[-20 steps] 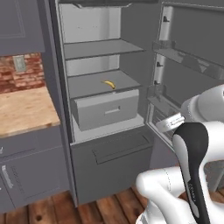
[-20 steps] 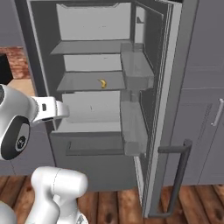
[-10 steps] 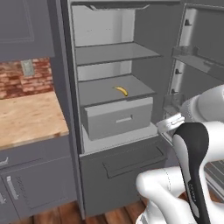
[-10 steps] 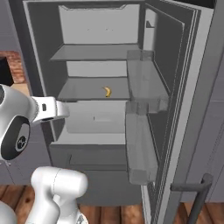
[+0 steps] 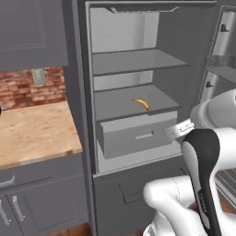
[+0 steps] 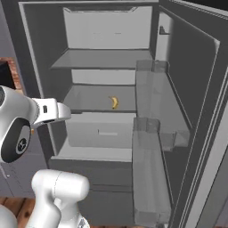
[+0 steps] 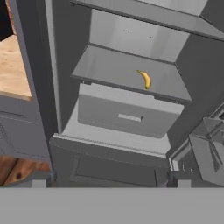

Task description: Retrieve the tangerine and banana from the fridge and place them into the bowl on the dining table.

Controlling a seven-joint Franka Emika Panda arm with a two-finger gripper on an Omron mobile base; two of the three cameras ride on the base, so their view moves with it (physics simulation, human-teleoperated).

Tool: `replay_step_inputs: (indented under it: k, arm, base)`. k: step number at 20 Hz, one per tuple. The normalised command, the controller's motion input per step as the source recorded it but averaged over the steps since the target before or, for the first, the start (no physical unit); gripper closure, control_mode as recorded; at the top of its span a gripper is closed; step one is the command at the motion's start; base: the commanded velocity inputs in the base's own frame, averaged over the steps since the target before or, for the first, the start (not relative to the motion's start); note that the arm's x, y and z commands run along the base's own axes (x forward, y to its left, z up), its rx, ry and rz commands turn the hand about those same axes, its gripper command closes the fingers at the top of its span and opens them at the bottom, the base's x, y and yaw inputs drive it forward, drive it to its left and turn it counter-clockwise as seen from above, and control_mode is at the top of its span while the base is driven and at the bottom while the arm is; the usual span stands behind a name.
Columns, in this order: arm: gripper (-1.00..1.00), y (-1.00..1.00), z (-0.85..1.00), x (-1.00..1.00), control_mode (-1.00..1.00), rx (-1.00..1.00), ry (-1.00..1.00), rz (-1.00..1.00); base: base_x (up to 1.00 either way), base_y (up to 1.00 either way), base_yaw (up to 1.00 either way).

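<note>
The fridge (image 5: pixel 184 55) stands open in front of me, its door (image 6: pixel 196 89) swung out to the right. A small yellow banana (image 5: pixel 142 103) (image 6: pixel 114 103) (image 7: pixel 146 79) lies alone on the pale shelf just above the drawer (image 5: pixel 133 134) (image 7: pixel 122 116). My gripper (image 7: pixel 109 179) is open, its two dark fingertips (image 7: pixel 39 178) spread wide, empty and well short of the shelf, level with the fridge's lower part. The tangerine, the bowl and the dining table are out of view.
A wooden kitchen counter (image 5: pixel 32 133) over grey cabinets adjoins the fridge on the left, with a brick wall (image 5: pixel 27 87) behind it. Clear door bins (image 6: pixel 151 142) jut out from the open door on the right. The upper shelf (image 5: pixel 138 60) is bare.
The base has driven closer to the fridge, so the whole picture has grown and shifted. The banana lies where it lay, and the gripper stays open.
</note>
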Motion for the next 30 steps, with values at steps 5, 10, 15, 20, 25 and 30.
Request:
replay_step_inputs:
  k: [5,10,15,20,25,30]
  arm:
    - [-1.0,0.0,0.0,0.0,1.0,0.0,0.0,0.0]
    - [-1.0,0.0,0.0,0.0,1.0,0.0,0.0,0.0]
    - [-1.0,0.0,0.0,0.0,1.0,0.0,0.0,0.0]
    - [-1.0,0.0,-0.02,0.26,-1.0,-0.02,0.04,0.02]
    - [-1.0,0.0,0.0,0.38,-1.0,-0.02,0.08,-0.03]
    - [-1.0,-0.08,0.0,0.28,-1.0,-0.02,0.03,-0.09]
  base:
    - [0.34,0.0,0.14]
    - [0.35,0.0,0.14]
    - [0.38,0.0,0.14]
    - [0.07,0.0,0.02]
    - [0.0,0.0,0.0]
    - [0.0,0.0,0.0]
